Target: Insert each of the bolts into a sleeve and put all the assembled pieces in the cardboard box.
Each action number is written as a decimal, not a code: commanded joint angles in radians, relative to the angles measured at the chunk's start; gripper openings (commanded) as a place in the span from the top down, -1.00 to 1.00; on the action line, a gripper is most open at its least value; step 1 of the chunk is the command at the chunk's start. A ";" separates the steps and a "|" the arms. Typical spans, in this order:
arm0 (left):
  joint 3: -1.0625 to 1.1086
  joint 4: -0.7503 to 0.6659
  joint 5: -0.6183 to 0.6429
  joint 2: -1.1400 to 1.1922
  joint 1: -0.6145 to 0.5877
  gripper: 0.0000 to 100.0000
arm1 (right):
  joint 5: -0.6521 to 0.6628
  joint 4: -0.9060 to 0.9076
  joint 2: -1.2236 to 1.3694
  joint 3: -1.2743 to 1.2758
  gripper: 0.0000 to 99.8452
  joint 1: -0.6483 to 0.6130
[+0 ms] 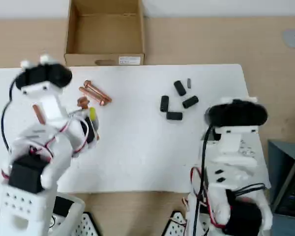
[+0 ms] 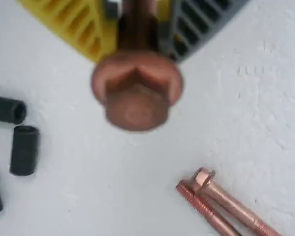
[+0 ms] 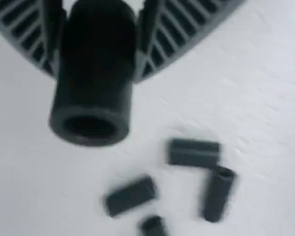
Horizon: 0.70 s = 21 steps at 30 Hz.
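My left gripper (image 2: 137, 19) is shut on a copper bolt (image 2: 136, 91), held between the yellow finger (image 2: 73, 24) and the dark finger (image 2: 201, 24), with its hex head facing the camera. Two more bolts (image 2: 221, 201) lie side by side on the white mat. In the high view this gripper (image 1: 91, 123) hangs just below the loose bolts (image 1: 96, 92). My right gripper (image 3: 101, 19) is shut on a black sleeve (image 3: 96, 83) with its open end outward, above several loose sleeves (image 3: 194, 151). The cardboard box (image 1: 105, 32) stands at the far edge.
The loose sleeves (image 1: 177, 101) lie on the mat's right half, in front of the right arm (image 1: 233, 118). A single bolt (image 1: 38, 114) lies on the mat's left side. The white mat (image 1: 137, 152) is bare between the arms. A dark object (image 1: 287, 172) sits at the right edge.
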 commanded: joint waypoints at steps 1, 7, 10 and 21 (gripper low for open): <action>0.126 -0.077 0.002 -0.133 -0.003 1.00 | -0.041 -0.066 -0.070 0.079 0.98 -0.105; 0.318 -0.146 0.002 -0.354 0.002 1.00 | -0.078 -0.149 -0.153 0.226 0.98 -0.277; 0.394 -0.190 0.002 -0.483 0.002 1.00 | -0.078 -0.189 -0.194 0.265 0.98 -0.357; 0.545 -0.299 0.048 -0.733 0.005 1.00 | -0.077 -0.255 -0.328 0.364 0.98 -0.651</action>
